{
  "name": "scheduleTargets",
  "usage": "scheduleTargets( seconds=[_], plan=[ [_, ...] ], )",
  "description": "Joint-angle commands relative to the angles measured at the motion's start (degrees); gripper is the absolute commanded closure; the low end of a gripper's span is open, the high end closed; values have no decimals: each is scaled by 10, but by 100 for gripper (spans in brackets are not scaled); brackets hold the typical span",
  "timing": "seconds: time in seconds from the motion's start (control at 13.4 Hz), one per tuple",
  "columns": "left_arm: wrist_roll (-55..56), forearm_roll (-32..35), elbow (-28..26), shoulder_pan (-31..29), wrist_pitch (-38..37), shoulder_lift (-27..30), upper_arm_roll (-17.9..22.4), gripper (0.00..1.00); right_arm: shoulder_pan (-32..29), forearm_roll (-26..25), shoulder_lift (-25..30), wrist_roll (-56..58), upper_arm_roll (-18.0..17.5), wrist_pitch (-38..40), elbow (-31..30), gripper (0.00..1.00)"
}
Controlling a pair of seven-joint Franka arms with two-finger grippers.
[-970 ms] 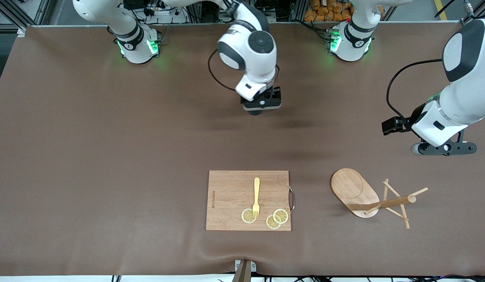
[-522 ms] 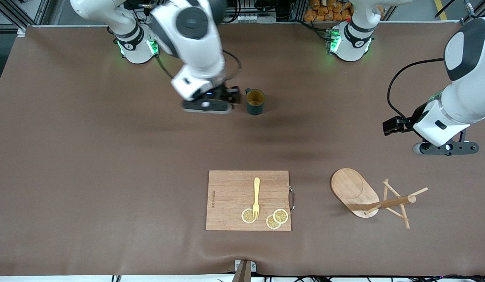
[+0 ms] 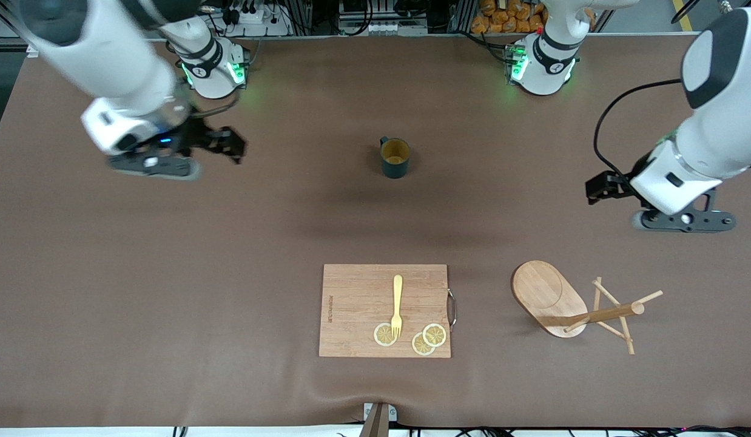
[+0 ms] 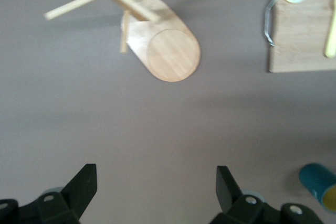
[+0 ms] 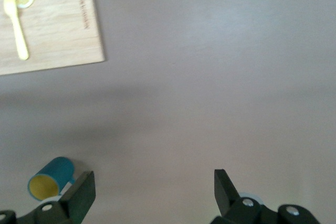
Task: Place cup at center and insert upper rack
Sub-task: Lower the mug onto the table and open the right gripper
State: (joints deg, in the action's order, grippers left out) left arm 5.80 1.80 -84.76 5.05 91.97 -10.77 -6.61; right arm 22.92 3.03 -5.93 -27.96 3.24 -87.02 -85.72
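The cup (image 3: 395, 158) stands upright on the counter (image 3: 230, 255) at mid-table, mouth up, held by neither arm. The upper rack (image 3: 579, 306) stands upright toward the left arm's end, nearer the front camera than the cup. Its oval base (image 3: 542, 291) lies flat on the counter, and its post (image 3: 606, 314) rises up from it. The post's long axis is vertical. The left pincer (image 3: 682, 220) hovers over bare counter just beside the rack; its fingers (image 4: 84, 184) are spread wide and carry nothing, and in the left wrist view the rack lies ahead of them, base nearest. The right pincer (image 3: 151, 165) hangs over the right arm's end of the counter, well apart from the cup and far from the rack, fingers (image 5: 79, 190) likewise spread and empty. The left arm is plainly the nearer to the rack. The coming grasp probably turns on closing across the post rather than along it
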Motion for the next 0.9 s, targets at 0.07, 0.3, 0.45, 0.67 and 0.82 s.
scheduleTargets(
  seconds=[0.07,0.3,0.45,0.67,0.82],
  plan=[
    [-46,37,-3,2,-5,27,-42,0,-107,2,18,131,-12,17,-3,0],
    [-78,70,-8,0,-9,36,-77,0,-182,1,22,246,-13,18,-2,0],
    [-34,75,-9,1,-19,44,-96,0,-225,0,22,299,-15,18,-3,0],
    [143,73,-8,0,-41,57,-150,0,-269,-2,21,343,-25,29,-4,0],
    [278,62,-8,0,-43,60,-186,0,-291,-2,20,379,-25,30,-7,0]
  ],
)
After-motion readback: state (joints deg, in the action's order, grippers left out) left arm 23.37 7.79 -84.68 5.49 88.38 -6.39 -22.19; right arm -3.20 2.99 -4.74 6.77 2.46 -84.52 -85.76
